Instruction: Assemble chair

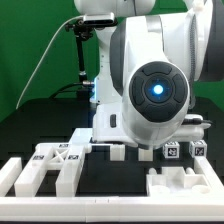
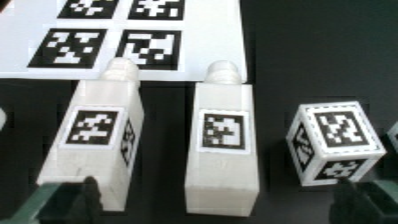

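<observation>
- Arm (image 1: 150, 85): one, glossy white. It fills the middle of the exterior view and hides much of what lies behind it.
- Table (image 1: 120, 172): one, black, with white border rails (image 1: 110, 207) along its front edge.
- Marker board (image 2: 27, 60): one, flat on the table, with four tags in sight in the wrist view.
- Chair parts, all loose on the table: the wrist view shows two pegged bars side by side, apart, each with one tag on top. The second bar (image 2: 222, 135) lies between the first bar (image 2: 98, 130) and one tagged cube (image 2: 338, 140).
- In the exterior view, a tagged cluster (image 1: 55, 160) sits at the exterior view's left, its count unclear. Two small tagged pieces (image 1: 172, 151) sit at the exterior view's right, under the arm.
- Gripper (image 2: 217, 205): one. Its two fingers (image 2: 71, 200) are spread wide above the bars' near ends and grip nothing.
</observation>
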